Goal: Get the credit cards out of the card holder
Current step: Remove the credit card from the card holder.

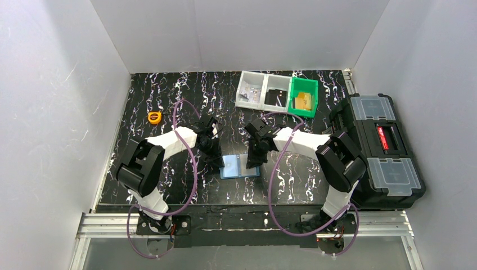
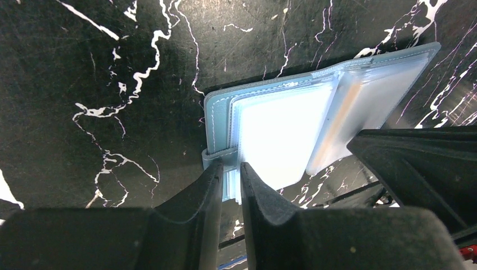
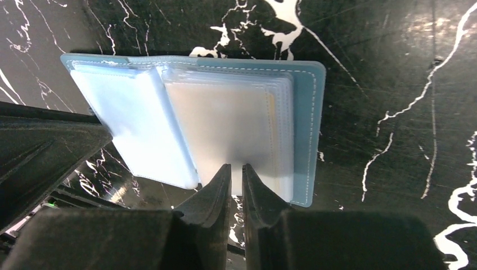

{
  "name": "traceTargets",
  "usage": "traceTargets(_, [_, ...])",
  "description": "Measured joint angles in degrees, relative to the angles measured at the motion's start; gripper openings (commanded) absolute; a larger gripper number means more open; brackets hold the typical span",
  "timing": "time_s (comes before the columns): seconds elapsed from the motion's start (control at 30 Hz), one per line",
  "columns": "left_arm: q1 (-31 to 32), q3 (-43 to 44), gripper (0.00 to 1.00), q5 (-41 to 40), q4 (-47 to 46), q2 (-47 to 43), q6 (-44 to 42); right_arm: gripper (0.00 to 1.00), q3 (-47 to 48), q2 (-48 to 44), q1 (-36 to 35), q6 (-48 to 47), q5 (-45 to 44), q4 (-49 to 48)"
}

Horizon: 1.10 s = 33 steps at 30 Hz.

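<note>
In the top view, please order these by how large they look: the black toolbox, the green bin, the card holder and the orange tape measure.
1. black toolbox: clearly the largest.
2 and 3. green bin and card holder: they look about alike and the holder is partly covered, so I do not rank them.
4. orange tape measure: the smallest.

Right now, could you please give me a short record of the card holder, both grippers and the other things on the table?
card holder: open flat on the table, clear sleeves facing up, between the two arms
left gripper: closed on the sleeve edge of the left half
right gripper: nearly closed over the sleeve of the right half
cards: what looks like a tan card inside the right-half sleeves
far edge: two clear bins, green bin
elsewhere: orange tape measure, black toolbox
</note>
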<state>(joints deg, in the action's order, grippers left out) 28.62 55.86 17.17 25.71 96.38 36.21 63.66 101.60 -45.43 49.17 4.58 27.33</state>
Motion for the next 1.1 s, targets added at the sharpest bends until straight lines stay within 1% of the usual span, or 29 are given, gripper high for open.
traceTargets(0.57, [0.37, 0.15, 0.16, 1.05, -0.42, 0.68, 0.0, 0.17, 0.37, 2.78, -0.35, 1.75, 6.56, -4.15])
traceTargets(0.63, [0.5, 0.31, 0.18, 1.14, -0.33, 0.72, -0.04, 0.17, 0.42, 3.17, -0.35, 2.01, 7.28, -4.87])
traceTargets(0.83, [1.2, 2.29, 0.33, 0.09, 2.54, 0.68, -1.31, 0.15, 0.2, 3.54, 0.0, 2.95, 8.09, -5.92])
traceTargets(0.93, [1.38, 4.7, 0.35, -1.14, 5.66, -0.13, -2.47, 0.14, -0.61, 3.5, 0.48, 3.41, 8.92, -7.04])
traceTargets(0.97, [1.42, 5.31, 0.35, -1.31, 6.23, -0.48, -2.69, 0.13, -0.92, 3.43, 0.66, 3.5, 9.29, -7.48])
traceTargets(1.1, [1.64, 8.85, 0.25, -0.37, 7.78, -1.92, -3.1, 0.09, -1.99, 3.39, 1.2, 4.31, 10.73, -9.16])
